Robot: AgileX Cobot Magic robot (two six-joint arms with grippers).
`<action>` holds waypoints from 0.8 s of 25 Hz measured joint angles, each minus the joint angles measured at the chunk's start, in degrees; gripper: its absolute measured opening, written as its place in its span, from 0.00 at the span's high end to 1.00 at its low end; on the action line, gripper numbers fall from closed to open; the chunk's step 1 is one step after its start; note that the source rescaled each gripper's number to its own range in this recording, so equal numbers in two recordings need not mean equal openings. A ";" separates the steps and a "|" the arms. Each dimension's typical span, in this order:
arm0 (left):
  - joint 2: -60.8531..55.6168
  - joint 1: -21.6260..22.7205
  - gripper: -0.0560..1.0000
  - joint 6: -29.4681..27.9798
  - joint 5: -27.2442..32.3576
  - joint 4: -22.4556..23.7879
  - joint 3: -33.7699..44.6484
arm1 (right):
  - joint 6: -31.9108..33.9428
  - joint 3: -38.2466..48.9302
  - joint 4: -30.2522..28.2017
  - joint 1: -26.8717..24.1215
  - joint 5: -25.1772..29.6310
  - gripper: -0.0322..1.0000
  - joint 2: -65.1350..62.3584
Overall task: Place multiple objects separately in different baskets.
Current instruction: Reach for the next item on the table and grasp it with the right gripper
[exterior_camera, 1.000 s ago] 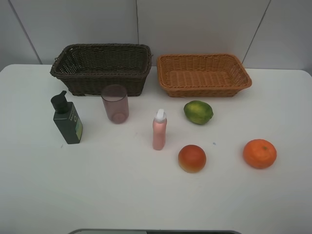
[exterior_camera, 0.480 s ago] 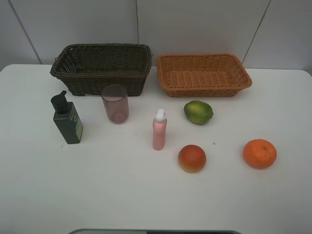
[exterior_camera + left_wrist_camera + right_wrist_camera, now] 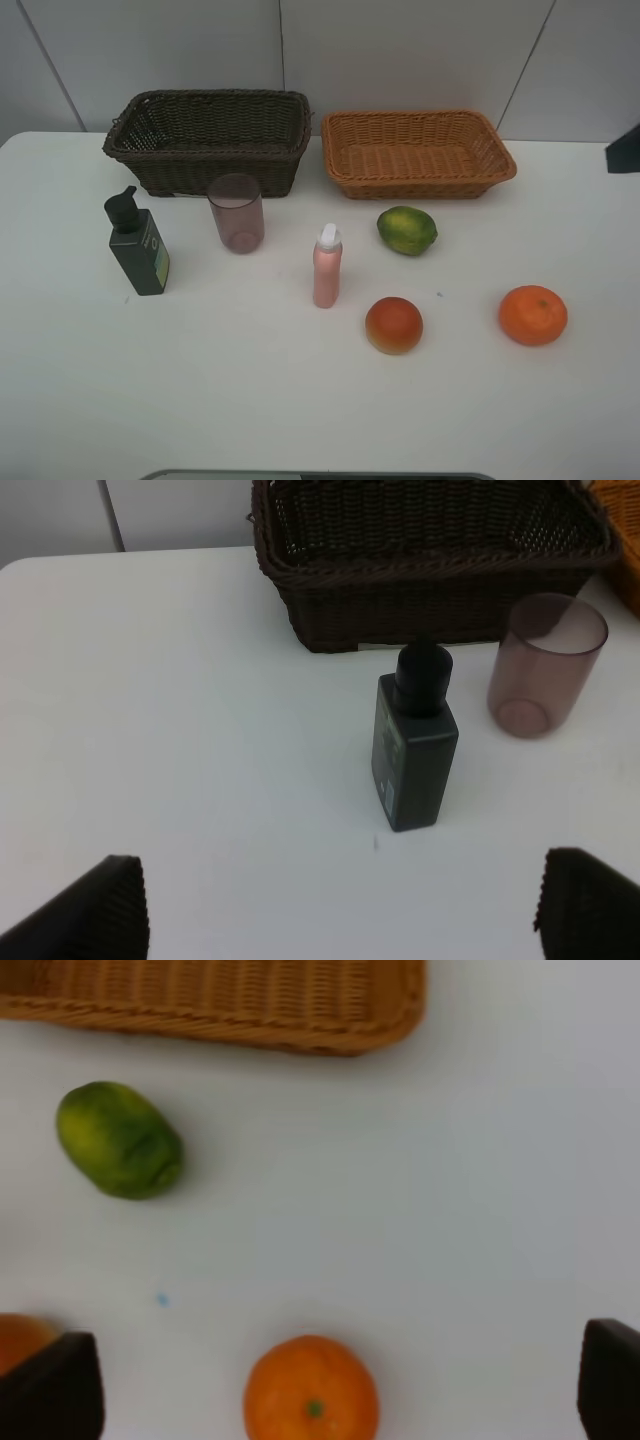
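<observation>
deep basket: dark brown
shallow basket: orange-brown
pump bottle: dark green
cup: pinkish-purple
slim bottle: pink, white cap

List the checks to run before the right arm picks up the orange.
1. Right fingers spread apart: ok.
2. Orange lined up between them: ok, judged from the right wrist view.
3. Orange stands apart from the green fruit: ok.
4. Height of the fingers over the orange: still well above it.
5. Light basket holds nothing, so there is room for the drop: ok.
</observation>
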 joint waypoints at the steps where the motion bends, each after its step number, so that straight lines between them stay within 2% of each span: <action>1: 0.00 0.00 0.00 0.00 0.00 0.00 0.00 | 0.00 -0.26 0.14 2.02 -0.56 0.00 2.45; 7: 0.00 0.00 0.00 0.00 0.00 0.00 0.00 | 1.82 -1.37 3.02 12.12 -2.76 0.00 16.28; 20: 0.00 0.00 0.00 0.00 0.00 0.00 0.00 | 22.56 -1.41 4.85 25.07 -9.38 0.00 37.25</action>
